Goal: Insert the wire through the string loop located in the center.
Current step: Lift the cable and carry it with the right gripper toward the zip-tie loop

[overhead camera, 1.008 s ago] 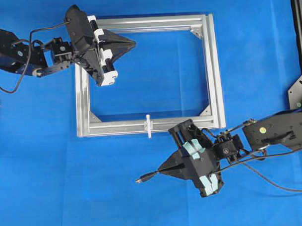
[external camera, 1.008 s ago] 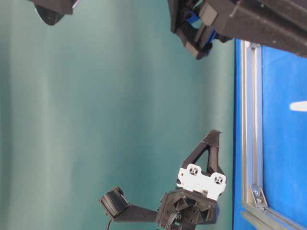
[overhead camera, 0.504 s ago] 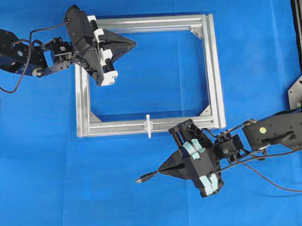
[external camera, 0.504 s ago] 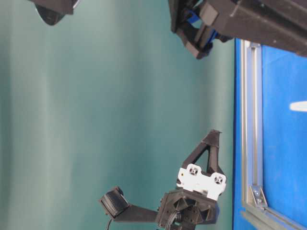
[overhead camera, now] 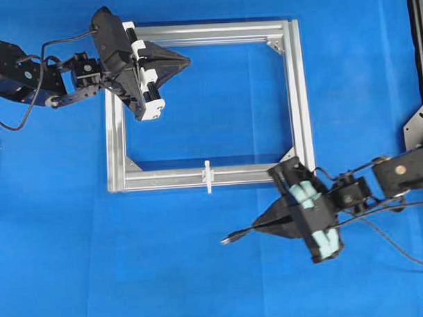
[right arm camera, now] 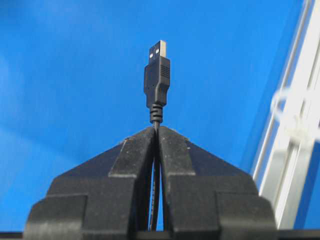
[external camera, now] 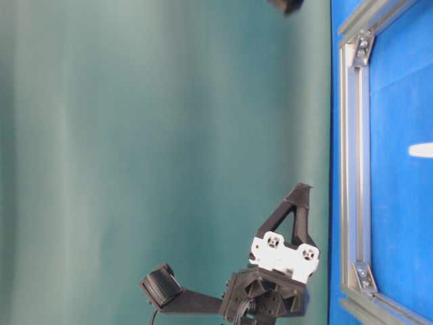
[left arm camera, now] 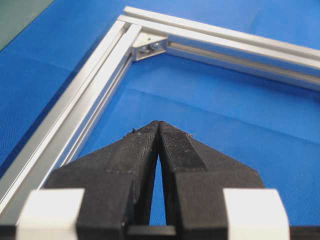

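In the overhead view the silver frame lies flat on the blue table, filling the upper middle of the picture. The string loop crosses the middle of the frame's lower bar as a small white tie; its ends stick out just past both edges of the bar.

The right gripper sits at the lower right, below the frame's lower right corner, its tip pointing left. Its jaws are clenched on the wire, whose plug juts out to the left of the tip, well apart from the loop and lower in the picture. The right wrist view confirms the grip: the thin black cord runs up between the pressed fingers and ends in a USB-style plug with a metal tip. How far the wire runs behind the gripper is hidden by the gripper body. At the right edge of that view the loop appears only as a blurred white band over the bar.

The left gripper hangs over the frame's upper left part, jaws clenched on nothing, as the left wrist view shows tips meeting above bare blue cloth. Both arms are cut off at the picture's edges.

The table-level view is turned sideways; it shows the left gripper in the lower middle, while only a dark scrap at the top edge shows of the right arm.
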